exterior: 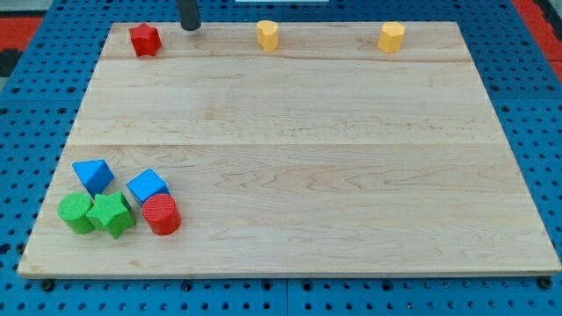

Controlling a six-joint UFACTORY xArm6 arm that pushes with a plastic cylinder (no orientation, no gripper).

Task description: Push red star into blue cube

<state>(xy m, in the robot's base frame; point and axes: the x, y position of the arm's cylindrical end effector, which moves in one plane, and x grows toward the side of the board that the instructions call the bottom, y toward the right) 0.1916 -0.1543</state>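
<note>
In the camera view, my tip (189,27) stands free at the board's top edge, touching no block. The red star (145,39) lies just to its left, slightly lower. The blue cube (147,186) sits far below the tip, toward the view's bottom left, against the red cylinder (162,214). I'd judge the tip must get above the star, then drive it almost straight down.
</note>
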